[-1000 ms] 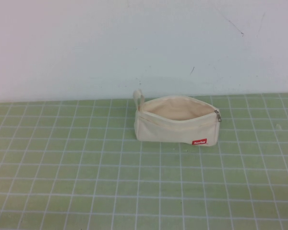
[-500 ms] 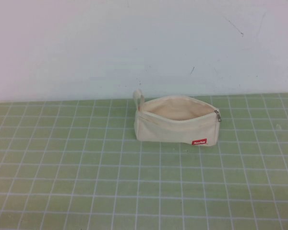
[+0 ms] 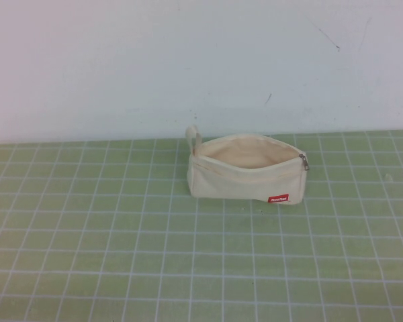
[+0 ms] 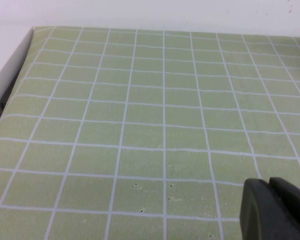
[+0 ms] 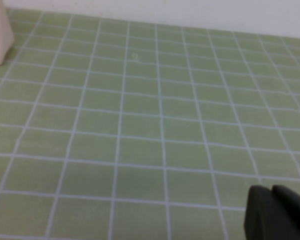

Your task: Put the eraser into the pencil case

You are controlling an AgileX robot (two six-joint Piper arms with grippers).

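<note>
Pencil case: the pencil case (image 3: 247, 173) stands on the green grid desk (image 3: 121, 255) near the white wall (image 3: 121, 60), zip side up, its mouth open toward the camera. The zipper pull (image 3: 305, 162) hangs at the robot's right end, the end loop (image 3: 195, 139) stands up at the left end, and the red tag (image 3: 279, 198) is low on the front.

Eraser: it shows in no view. It may already lie inside the pouch, or out of frame; I cannot tell.

Left gripper: in the left wrist view the left gripper (image 4: 277, 207) hangs low over bare desk, away from the pouch. Its two dark fingertips lie together, so it is clenched on nothing.

Right gripper: the right gripper (image 5: 277, 212) is also over bare desk, fingertips together and empty. One end of the pouch shows at the far edge of its view.

Step in hand: my judgement is that the left arm is parked and the right is still coming down, both out of the high view.

Advice: first find the eraser. If it is outside, unclench the fingers before descending and release it over the middle of the mouth, not the rim.
</note>
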